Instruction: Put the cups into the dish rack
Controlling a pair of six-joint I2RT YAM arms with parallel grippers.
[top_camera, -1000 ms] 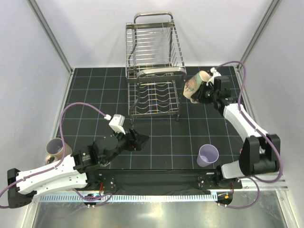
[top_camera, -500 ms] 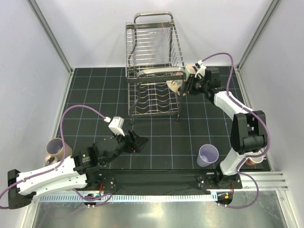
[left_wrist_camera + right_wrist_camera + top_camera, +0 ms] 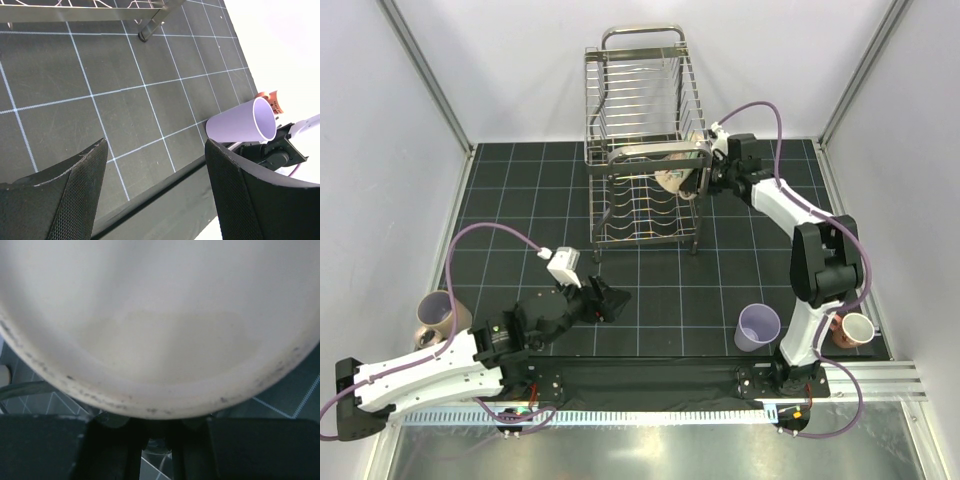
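Observation:
The steel wire dish rack [image 3: 638,95] stands at the back centre. My right gripper [image 3: 703,177] is shut on the handle of a tan mug [image 3: 675,178] and holds it tilted against the rack's right side, at the lower tier. In the right wrist view the mug [image 3: 160,315] fills the frame above the gripper [image 3: 160,440]. My left gripper [image 3: 612,298] is open and empty, well above the mat; in the left wrist view [image 3: 155,190] nothing is between the fingers. A lavender tumbler [image 3: 757,326] stands at the front right, also seen in the left wrist view [image 3: 242,125].
A pinkish mug [image 3: 850,328] sits at the far right front by the right arm's base. Another tan mug [image 3: 440,312] with a purplish inside stands at the left edge. The rack's foot [image 3: 145,35] is ahead of my left gripper.
My right arm has swung the tan mug leftward from beside the rack into its right side. The pinkish mug at the front right has come into view. The left arm has hardly moved.

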